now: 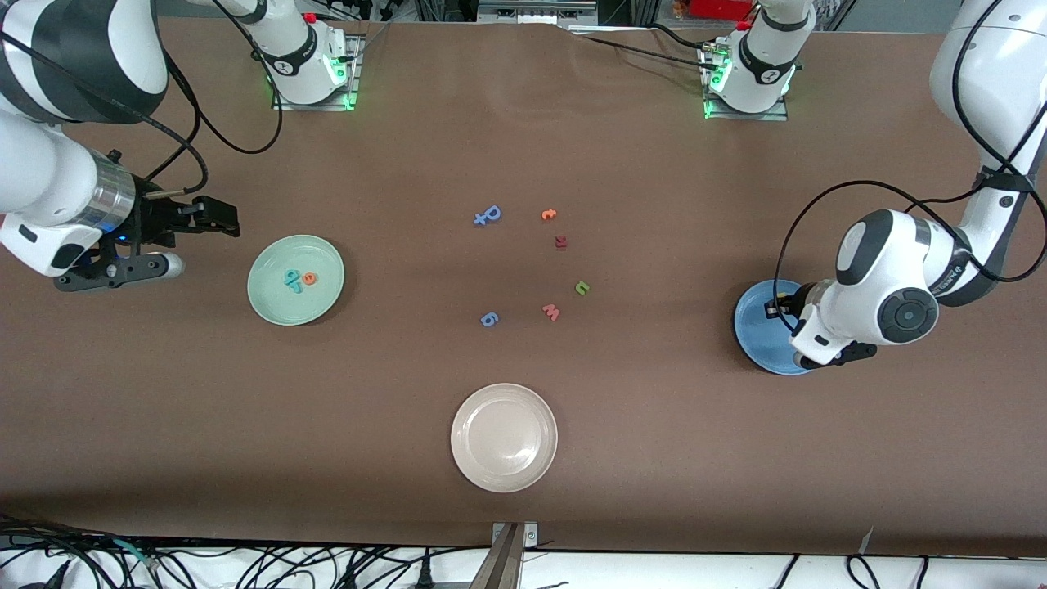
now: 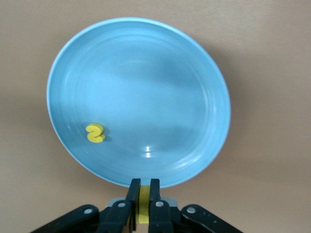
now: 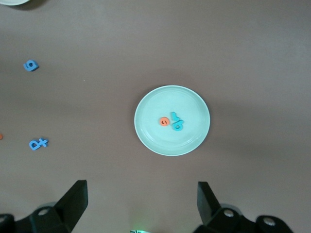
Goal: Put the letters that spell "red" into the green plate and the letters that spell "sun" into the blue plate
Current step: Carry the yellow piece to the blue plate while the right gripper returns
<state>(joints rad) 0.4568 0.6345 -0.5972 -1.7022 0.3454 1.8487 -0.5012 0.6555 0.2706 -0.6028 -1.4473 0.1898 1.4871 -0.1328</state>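
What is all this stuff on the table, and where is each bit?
green plate: one, pale mint, toward the right arm's end of the table.
letters in green plate: one orange, two teal, close together.
blue plate: one, mid-blue, toward the left arm's end.
yellow letter in blue plate: one, near the rim.
cream plate: one, nearest the front camera.
loose letters mid-table: two blue, one orange, one dark red, one green, one pink.
table: brown.
left claw: over the blue plate's rim, pinching a yellow piece.
right claw: waiting, open, beside the green plate.
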